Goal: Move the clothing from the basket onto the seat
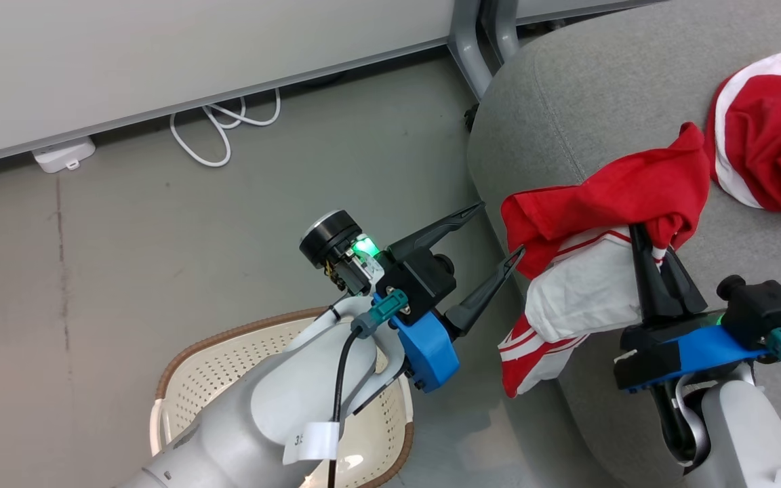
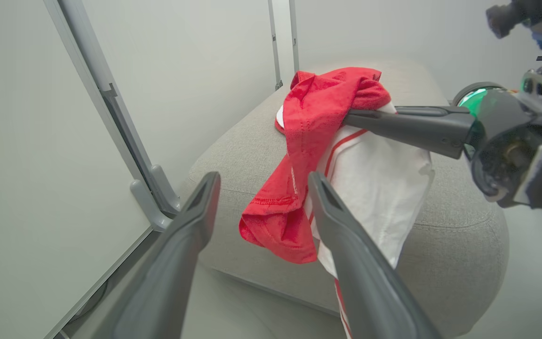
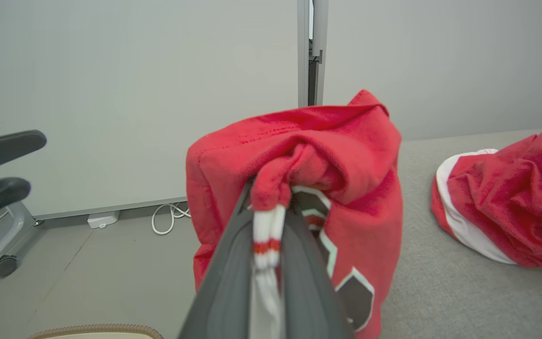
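Observation:
My right gripper [image 1: 641, 234] is shut on a red and white piece of clothing [image 1: 601, 203], pinching its striped cuff [image 3: 266, 235]. The garment hangs over the near left edge of the grey seat [image 1: 587, 88], its white part drooping down the side. A second bundled red piece of clothing [image 1: 763, 135] lies further back on the seat. My left gripper [image 1: 502, 228] stands open just left of the hanging garment, with nothing between its fingers. The cream basket [image 1: 228, 366] sits on the floor under my left forearm; its inside is mostly hidden.
A pale partition wall with a grey metal foot [image 1: 468, 47] runs along the back, close to the seat's far corner. A white cable [image 1: 221, 129] and a white plug box [image 1: 64, 154] lie on the grey floor beside it. A caster wheel [image 3: 3, 266] stands at the left.

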